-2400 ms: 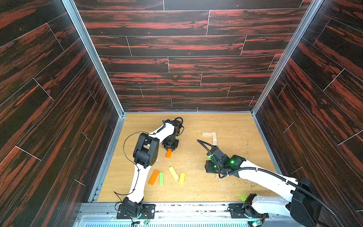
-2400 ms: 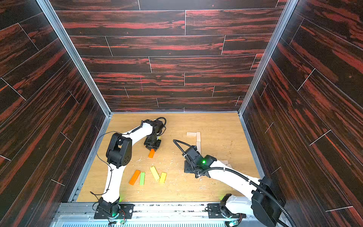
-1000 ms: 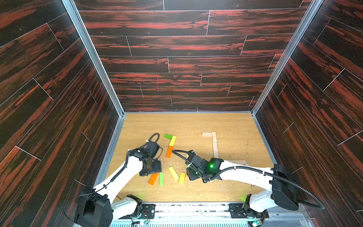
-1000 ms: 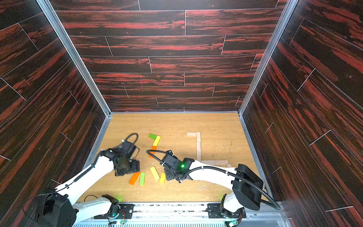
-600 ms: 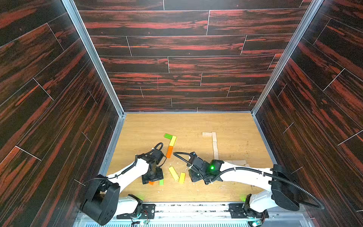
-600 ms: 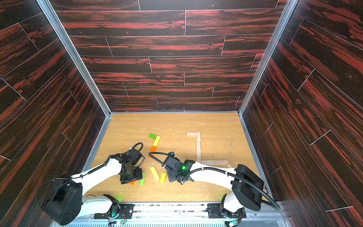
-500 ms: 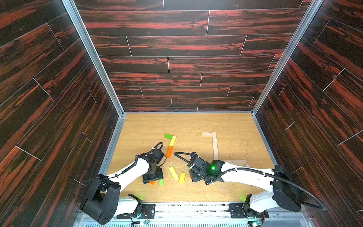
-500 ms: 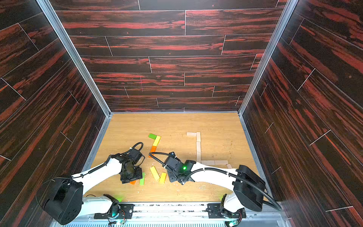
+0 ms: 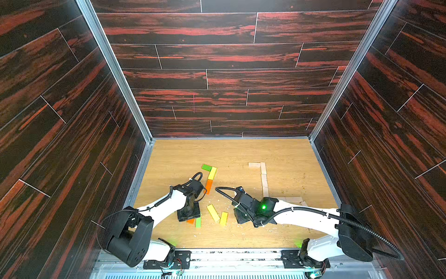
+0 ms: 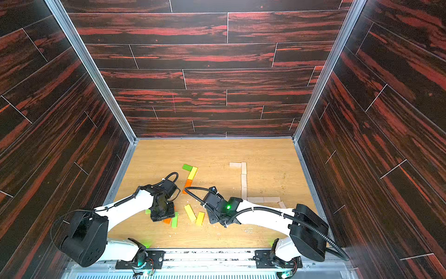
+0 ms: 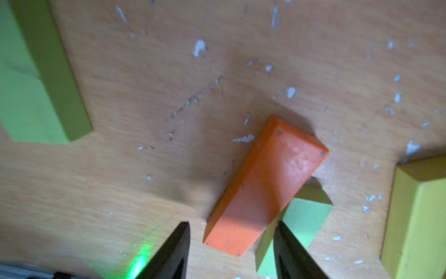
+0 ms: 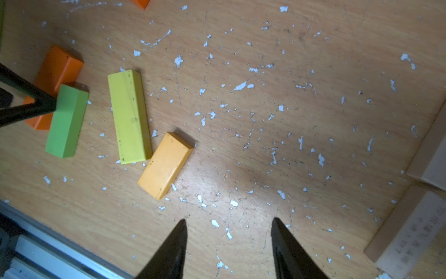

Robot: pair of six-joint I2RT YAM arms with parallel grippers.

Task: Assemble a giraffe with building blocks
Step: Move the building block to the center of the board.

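Leftmost, the left gripper [image 11: 231,223] points down at the table [image 11: 144,96] with its jaws partly apart around the near end of an orange block [image 11: 265,186]. A gap shows at one finger [image 11: 173,246], and a green block [image 11: 304,217] lies right against the orange one just outside the other finger. Between the two claws lie a yellow block [image 12: 130,116] and an amber block [image 12: 165,164], close together. The right gripper [image 12: 228,221] hangs with jaws moderately wide over bare wood, holding nothing, with pale planks [image 12: 429,169] off to its outer side.
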